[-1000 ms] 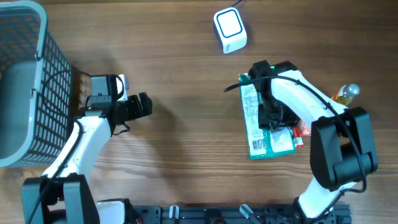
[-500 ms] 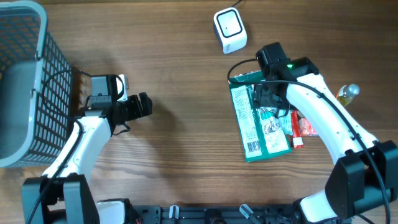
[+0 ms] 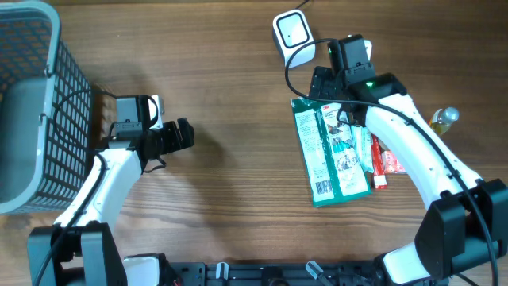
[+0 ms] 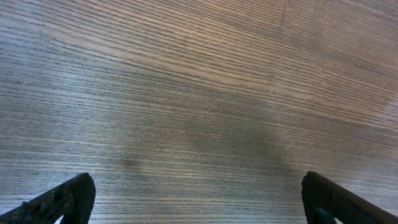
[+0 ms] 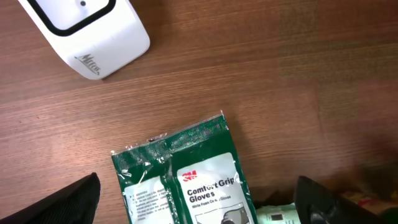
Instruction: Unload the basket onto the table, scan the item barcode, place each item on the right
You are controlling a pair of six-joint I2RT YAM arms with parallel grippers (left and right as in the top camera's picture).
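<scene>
Over the sealed top end of the glove packet (image 3: 329, 151), the right gripper (image 3: 325, 83) hangs with jaws wide apart and nothing between them. In the right wrist view both fingers frame the packet's crimped edge. The packet lies flat on the table (image 3: 230, 95), free of any grip.

Key relation: the packet sits directly below and robot-side of the right gripper. Its long axis runs from the top seal back toward the robot base, tilted slightly. The jaws seem to straddle the short edge, but whether across the width or along it is hard to tell.

The right arm is clearly nearer. The left gripper (image 3: 184, 135) is well apart from the packet on its left, jaws also spread, with only bare wood under it in the left wrist view.

Packet look: green foil, white label panels, "Comfort Grip Gloves" printed near the top. A small barcode-like patch shows near the end closest to the robot — too small to confirm.

The white scanner (image 3: 294, 38) stands just beyond the packet's top seal, near but not touching. A red packet (image 3: 389, 163) lies against the packet's right side, partly tucked under. A small bottle (image 3: 443, 119) sits further right. The grey basket (image 3: 48, 119) is far off to the packet's left.

Judgement — next move likely away from the packet.
</scene>
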